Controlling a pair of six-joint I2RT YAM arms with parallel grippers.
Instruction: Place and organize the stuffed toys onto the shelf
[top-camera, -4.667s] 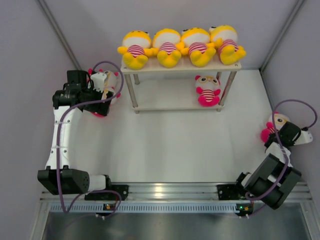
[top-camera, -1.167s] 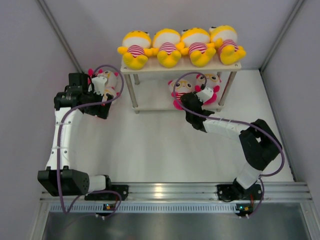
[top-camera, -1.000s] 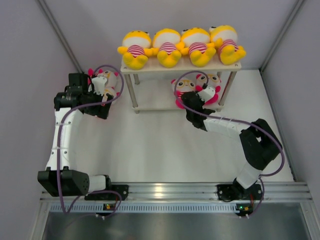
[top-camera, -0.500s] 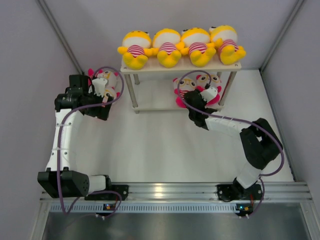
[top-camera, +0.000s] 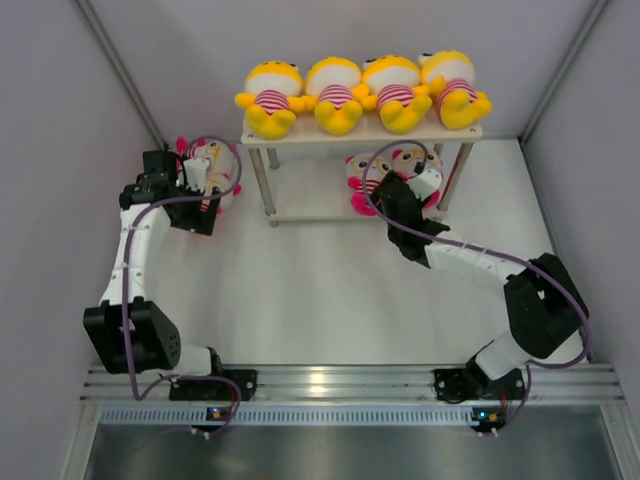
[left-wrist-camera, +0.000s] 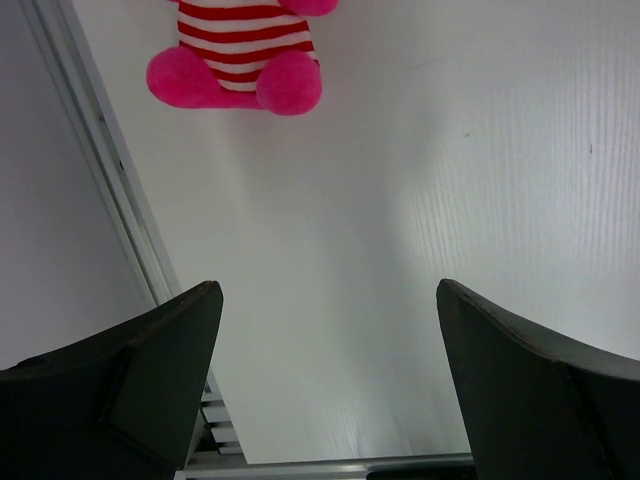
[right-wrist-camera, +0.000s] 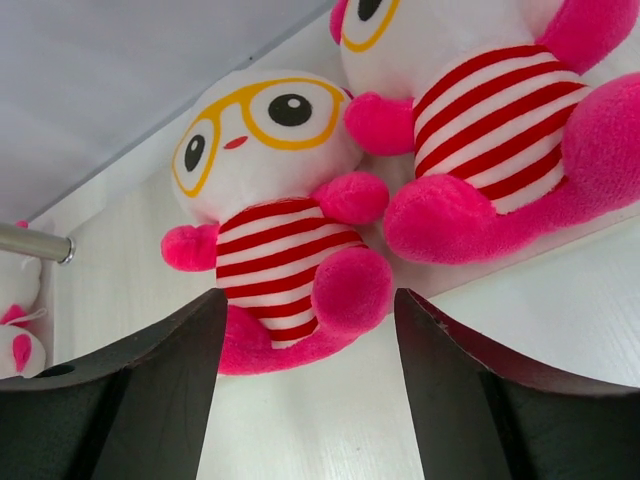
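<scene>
Four yellow stuffed toys (top-camera: 365, 92) lie in a row on the shelf's (top-camera: 300, 138) top board. On the lower board sit two pink-limbed toys side by side: one with yellow glasses (right-wrist-camera: 275, 230) (top-camera: 358, 170), the other (right-wrist-camera: 480, 130) (top-camera: 418, 160) to its right. My right gripper (right-wrist-camera: 308, 305) (top-camera: 390, 192) stands open just in front of the glasses toy, its fingers on either side of the toy's feet without gripping. Two more pink toys lie on the table left of the shelf. My left gripper (left-wrist-camera: 330, 330) (top-camera: 203, 195) is open and empty, short of them.
A thin metal shelf leg (right-wrist-camera: 35, 243) shows at the left of the right wrist view, with part of a floor toy (right-wrist-camera: 15, 335) behind it. An aluminium frame rail (left-wrist-camera: 110, 190) and the side wall run close along the left gripper's left.
My right gripper has opened and let go of the glasses toy, which now rests on the lower board beside the other. The left arm has shifted slightly; its jaws stay open.
</scene>
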